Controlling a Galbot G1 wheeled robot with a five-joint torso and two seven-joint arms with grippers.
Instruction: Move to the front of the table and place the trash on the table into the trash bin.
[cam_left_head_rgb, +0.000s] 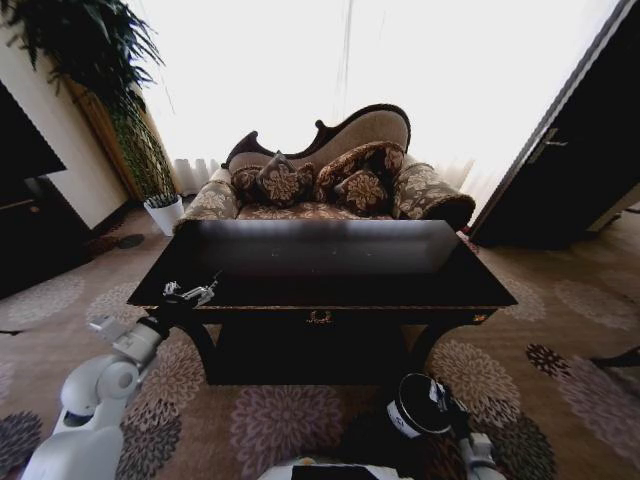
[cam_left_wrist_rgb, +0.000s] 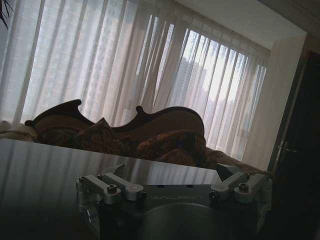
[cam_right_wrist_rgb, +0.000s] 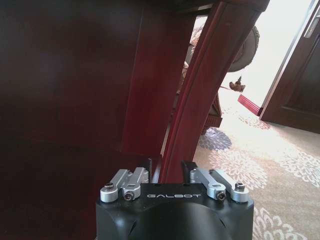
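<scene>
The table (cam_left_head_rgb: 330, 270) stands straight ahead, its glossy black top bare and reflecting the window. My left gripper (cam_left_head_rgb: 195, 292) hovers just over its front left corner, open and holding nothing; in the left wrist view the left gripper (cam_left_wrist_rgb: 171, 172) looks low across the tabletop (cam_left_wrist_rgb: 50, 170). The small black trash bin (cam_left_head_rgb: 412, 408) sits on the carpet in front of the table's right side. My right gripper (cam_left_head_rgb: 440, 393) is beside its rim. In the right wrist view the right gripper (cam_right_wrist_rgb: 166, 167) faces a red-brown table leg (cam_right_wrist_rgb: 200, 100), fingers slightly apart and empty. The trash is out of view.
A patterned sofa (cam_left_head_rgb: 330, 175) with cushions stands right behind the table. A potted plant (cam_left_head_rgb: 165, 210) and a dark cabinet (cam_left_head_rgb: 30, 220) are on the left. A dark door (cam_left_head_rgb: 580, 160) is on the right. Flowered carpet (cam_left_head_rgb: 560, 330) lies open on both sides.
</scene>
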